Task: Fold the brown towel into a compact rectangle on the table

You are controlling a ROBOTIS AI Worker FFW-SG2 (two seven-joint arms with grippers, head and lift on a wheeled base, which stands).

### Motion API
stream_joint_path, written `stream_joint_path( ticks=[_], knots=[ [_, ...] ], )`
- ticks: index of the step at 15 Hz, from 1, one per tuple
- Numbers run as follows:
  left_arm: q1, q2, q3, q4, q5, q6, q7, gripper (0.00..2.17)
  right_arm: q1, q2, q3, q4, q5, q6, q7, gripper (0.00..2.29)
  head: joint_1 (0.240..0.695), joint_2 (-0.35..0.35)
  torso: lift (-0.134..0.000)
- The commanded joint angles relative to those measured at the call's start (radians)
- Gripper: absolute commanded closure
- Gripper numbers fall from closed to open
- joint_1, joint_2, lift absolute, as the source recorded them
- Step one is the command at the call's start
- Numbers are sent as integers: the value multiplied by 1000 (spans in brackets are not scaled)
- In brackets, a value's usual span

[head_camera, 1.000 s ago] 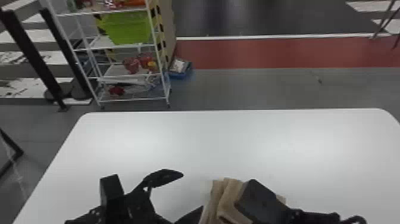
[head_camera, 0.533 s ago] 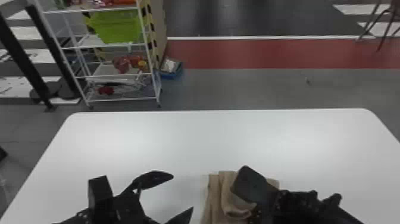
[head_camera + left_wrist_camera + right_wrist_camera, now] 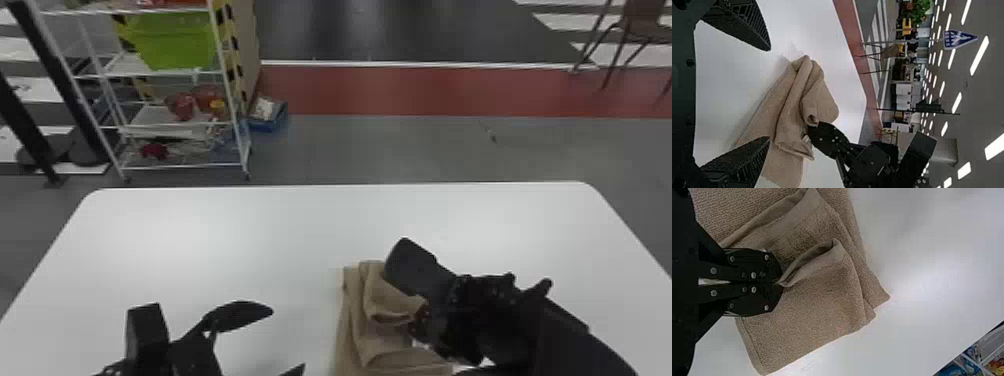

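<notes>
Ribbed brown terry-cloth towel (image 3: 817, 301); smooth white table (image 3: 200, 240), softly glossy.

- Holds the left gripper (image 3: 288, 340) wide open, to the left of the brown towel (image 3: 352, 325).
- Aims both spread fingers (image 3: 746, 29) toward the towel.
- Slants the right arm (image 3: 545, 330) in from the right of the towel.
- Pinches a raised fold of the towel in the right gripper (image 3: 421, 320), with fingers (image 3: 760, 299) pressed together.

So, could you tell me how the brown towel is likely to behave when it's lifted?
The brown towel looks floppy, since it puckers where the right pincer pinches it. Its rough, looped surface suggests it won't slip easily. The loose, layered folds would probably sag open.
</notes>
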Motion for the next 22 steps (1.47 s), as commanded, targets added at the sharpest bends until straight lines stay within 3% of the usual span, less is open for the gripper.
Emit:
stream_joint_path(
  ticks=[1, 5, 10, 17, 22],
  knots=[
    [9, 0, -23, 2, -9, 24, -5, 76, 0, 5, -10, -1, 0, -1, 3, 1116, 695, -12, -122],
    [11, -3, -61, 37, -1, 5, 29, 76, 0, 19, -10, -24, -8, 5, 3, 1116, 695, -37, -122],
    [5, 0, -159, 101, -10, -81, 151, 76, -4, 39, -10, -35, -17, 2, 3, 1116, 695, -55, -122],
    [-37, 2, -231, 180, -55, -87, 213, 76, 13, 28, 16, -59, -9, -10, 3, 1116, 695, -97, -122],
    [-72, 6, -254, 244, -138, -114, 288, 76, 39, 8, 16, -87, -11, -29, 3, 1116, 695, -111, -122]
  ],
)
